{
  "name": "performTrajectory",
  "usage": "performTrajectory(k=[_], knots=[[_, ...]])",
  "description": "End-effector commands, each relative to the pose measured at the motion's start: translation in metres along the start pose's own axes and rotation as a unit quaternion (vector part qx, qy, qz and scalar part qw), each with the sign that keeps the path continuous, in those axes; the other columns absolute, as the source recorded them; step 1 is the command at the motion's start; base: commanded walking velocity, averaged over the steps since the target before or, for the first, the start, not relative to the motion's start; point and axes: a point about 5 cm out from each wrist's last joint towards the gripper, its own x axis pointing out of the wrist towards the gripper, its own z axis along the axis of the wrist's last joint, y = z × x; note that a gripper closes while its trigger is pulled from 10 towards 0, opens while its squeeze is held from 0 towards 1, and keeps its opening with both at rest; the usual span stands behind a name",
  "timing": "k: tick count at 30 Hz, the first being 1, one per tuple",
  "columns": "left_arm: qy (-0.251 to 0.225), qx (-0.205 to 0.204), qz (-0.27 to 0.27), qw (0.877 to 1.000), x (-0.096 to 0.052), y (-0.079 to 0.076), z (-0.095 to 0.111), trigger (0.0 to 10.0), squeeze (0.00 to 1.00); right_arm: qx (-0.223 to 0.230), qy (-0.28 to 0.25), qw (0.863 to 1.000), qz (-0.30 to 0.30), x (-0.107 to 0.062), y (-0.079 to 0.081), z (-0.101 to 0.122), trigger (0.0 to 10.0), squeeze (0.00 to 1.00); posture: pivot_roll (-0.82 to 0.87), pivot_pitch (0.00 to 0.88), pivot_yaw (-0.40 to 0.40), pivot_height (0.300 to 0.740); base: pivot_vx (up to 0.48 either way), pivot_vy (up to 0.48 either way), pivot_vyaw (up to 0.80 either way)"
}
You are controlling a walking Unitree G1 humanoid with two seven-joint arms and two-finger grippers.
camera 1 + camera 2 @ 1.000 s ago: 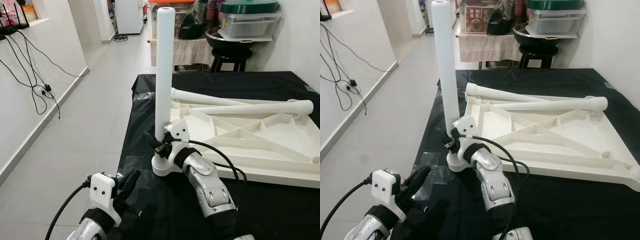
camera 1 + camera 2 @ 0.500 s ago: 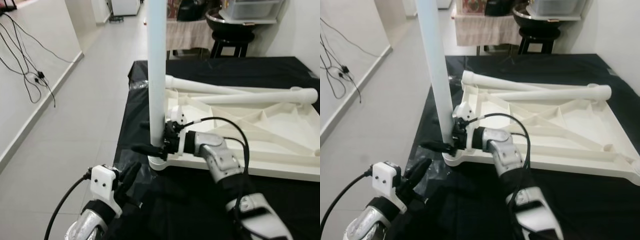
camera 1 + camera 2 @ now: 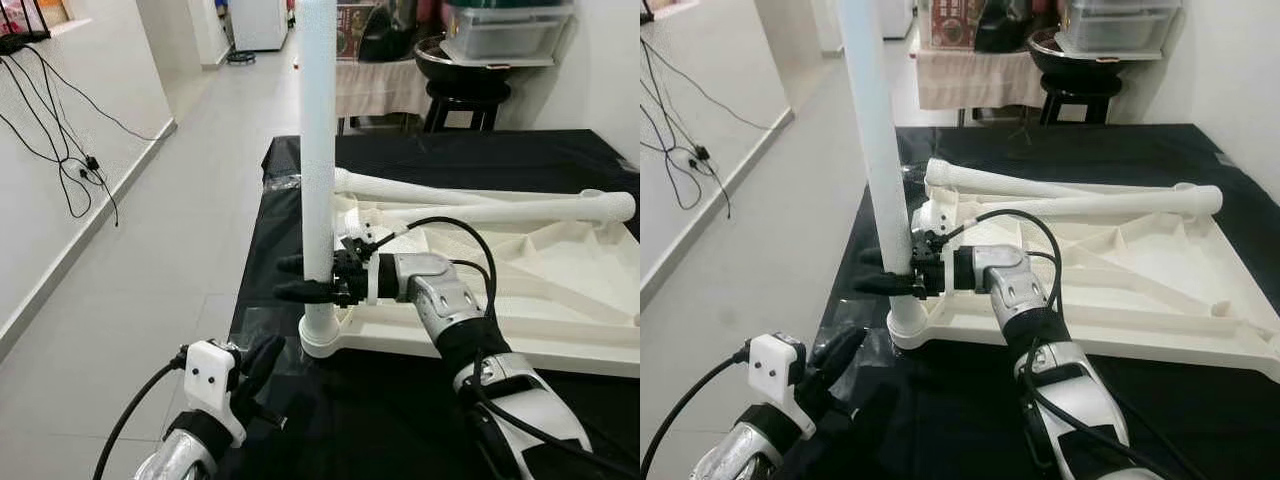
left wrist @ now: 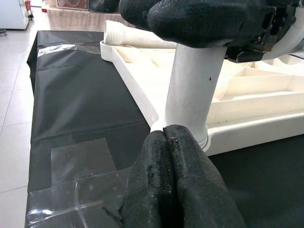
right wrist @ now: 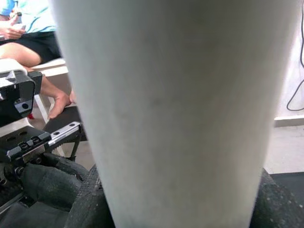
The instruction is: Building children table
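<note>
Left eye view, centre: right gripper [image 3: 300, 278] is gripping the upright table leg [image 3: 318, 150] between its fingers; left gripper [image 3: 262, 362], lower left, is staying closed, empty.

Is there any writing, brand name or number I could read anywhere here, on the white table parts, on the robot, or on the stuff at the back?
None can be read.
Upright table leg, held by the right pincer: plain white, no marks.
Upturned tabletop: no label or number.
Left pincer and its white wrist housing: nothing printed.
Box with a picture on the far shelf: some print, too small and blurred to read.
</note>
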Motion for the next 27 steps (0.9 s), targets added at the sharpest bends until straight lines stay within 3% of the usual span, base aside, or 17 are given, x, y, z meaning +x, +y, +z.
performTrajectory(k=[1, 3, 4, 5, 6, 7, 8, 9, 12, 13, 15, 19, 20, 22, 23, 26, 27], knots=[[0.007, 0.003, 0.003, 1.0, -0.002, -0.001, -0.003, 10.0, 0.0, 0.017, 0.0, 1.0, 0.002, 0.001, 0.003, -0.009, 0.0, 0.0, 0.03, 0.039, 0.013, 0.74, 0.0, 0.0, 0.0], [0.006, 0.003, 0.004, 1.0, -0.003, -0.001, -0.002, 10.0, 0.0, 0.013, 0.013, 0.997, -0.073, -0.004, 0.002, -0.019, 0.0, 0.0, 0.02, 0.055, 0.003, 0.74, 0.0, 0.0, 0.0], [0.006, 0.003, 0.004, 1.0, -0.003, -0.001, -0.002, 10.0, 0.0, 0.013, 0.013, 0.997, -0.073, -0.004, 0.002, -0.019, 0.0, 0.0, 0.02, 0.055, 0.003, 0.74, 0.0, 0.0, 0.0], [0.005, 0.003, 0.004, 1.0, -0.004, 0.0, -0.002, 10.0, 0.0, 0.012, 0.019, 0.982, -0.186, 0.0, 0.0, -0.028, 0.0, 0.0, 0.01, 0.061, 0.005, 0.74, 0.0, 0.0, 0.0], [0.005, 0.003, 0.004, 1.0, -0.004, 0.0, -0.002, 10.0, 0.0, 0.012, 0.019, 0.982, -0.186, 0.0, 0.0, -0.028, 0.0, 0.0, 0.01, 0.061, 0.005, 0.74, 0.0, 0.0, 0.0], [0.005, 0.004, 0.004, 1.0, -0.004, 0.0, -0.001, 10.0, 0.0, 0.063, 0.013, 0.927, -0.37, -0.004, 0.004, -0.045, 0.0, 0.0, 0.0, 0.067, 0.01, 0.74, 0.0, 0.0, 0.0], [0.005, 0.004, 0.004, 1.0, -0.004, 0.0, -0.001, 10.0, 0.0, 0.063, 0.013, 0.927, -0.37, -0.004, 0.004, -0.045, 0.0, 0.0, 0.0, 0.067, 0.01, 0.74, 0.0, 0.0, 0.0], [0.005, 0.004, 0.005, 1.0, -0.004, 0.001, 0.0, 10.0, 0.0, 0.066, 0.026, 0.906, -0.417, 0.001, 0.025, -0.059, 0.0, 0.0, 0.0, 0.067, 0.01, 0.74, 0.0, 0.0, 0.0], [0.005, 0.004, 0.004, 1.0, -0.005, 0.002, -0.001, 10.0, 0.0, 0.062, 0.042, 0.903, -0.424, 0.008, 0.042, -0.069, 0.0, 0.0, 0.0, 0.073, 0.02, 0.74, 0.0, 0.0, 0.0], [0.006, 0.004, 0.004, 1.0, -0.004, 0.002, -0.001, 10.0, 0.0, 0.055, 0.05, 0.912, -0.402, 0.016, 0.054, -0.074, 0.0, 0.0, 0.0, 0.073, 0.02, 0.74, 0.0, 0.0, 0.0], [0.006, 0.003, 0.002, 1.0, -0.004, 0.003, -0.001, 10.0, 0.0, 0.034, 0.05, 0.92, -0.387, 0.018, 0.048, -0.07, 0.0, 0.0, 0.01, 0.058, 0.006, 0.74, 0.0, 0.0, 0.0], [0.005, 0.005, 0.005, 1.0, -0.003, 0.002, -0.001, 10.0, 0.0, 0.025, 0.046, 0.911, -0.409, 0.012, 0.035, -0.064, 0.0, 0.0, 0.01, 0.058, 0.008, 0.74, 0.0, 0.0, 0.0], [0.004, 0.006, 0.006, 1.0, -0.003, 0.002, -0.001, 10.0, 0.0, 0.025, 0.045, 0.914, -0.402, 0.012, 0.035, -0.063, 10.0, 0.0, 0.01, 0.058, 0.008, 0.74, 0.0, 0.0, 0.0], [0.004, 0.005, 0.007, 1.0, -0.003, 0.002, -0.001, 10.0, 0.0, 0.029, 0.04, 0.919, -0.39, 0.014, 0.037, -0.06, 10.0, 0.01, 0.0, 0.057, 0.007, 0.74, 0.0, 0.0, 0.0], [0.004, 0.005, 0.006, 1.0, -0.003, 0.002, -0.001, 10.0, 0.0, 0.032, 0.031, 0.926, -0.375, 0.016, 0.038, -0.057, 10.0, 1.0, 0.0, 0.057, 0.007, 0.74, 0.0, 0.0, 0.0], [0.004, 0.004, 0.005, 1.0, -0.003, 0.002, -0.001, 10.0, 0.0, 0.036, 0.008, 0.941, -0.336, 0.021, 0.037, -0.048, 10.0, 1.0, 0.0, 0.055, 0.011, 0.74, 0.0, 0.0, 0.0], [0.004, 0.004, 0.005, 1.0, -0.002, 0.002, -0.001, 10.0, 0.0, 0.034, -0.018, 0.957, -0.287, 0.024, 0.037, -0.035, 10.0, 1.0, 0.0, 0.053, 0.013, 0.74, 0.0, 0.0, 0.0]])
